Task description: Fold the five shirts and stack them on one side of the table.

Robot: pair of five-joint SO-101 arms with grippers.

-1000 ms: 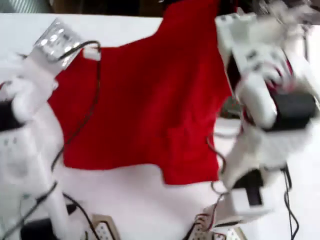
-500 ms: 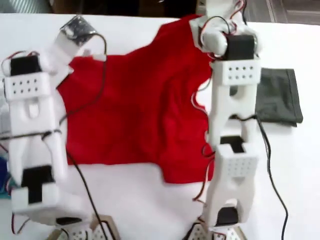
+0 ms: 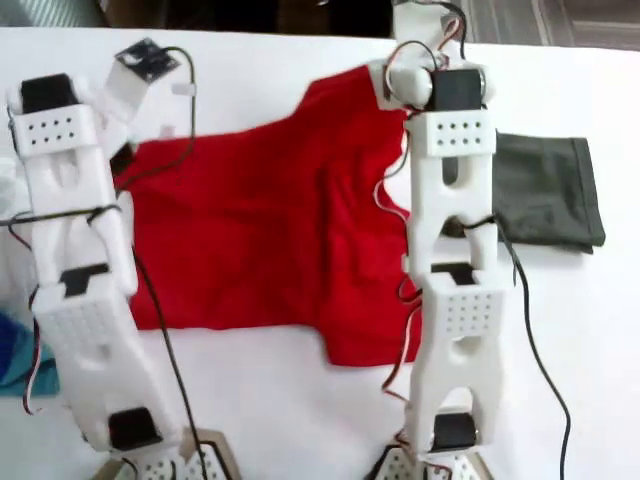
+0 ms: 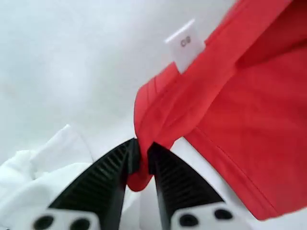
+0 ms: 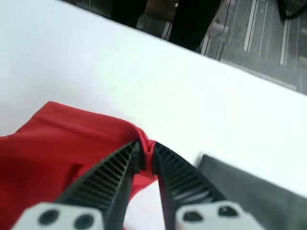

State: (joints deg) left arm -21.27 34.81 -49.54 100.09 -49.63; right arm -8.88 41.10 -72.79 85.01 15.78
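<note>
Across the middle of the high view, the red shirt (image 3: 260, 240) lies spread on the white table (image 3: 290, 410). The left gripper (image 4: 142, 155) pinches its edge at upper left, and the right gripper (image 5: 146, 152) clamps a corner at upper centre (2 grips in all). A folded dark shirt (image 3: 550, 190) rests at the right.

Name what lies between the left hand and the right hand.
The red shirt, spread on the table, fills that stretch in the high view. The left hand and right hand each pinch an edge of it.
</note>
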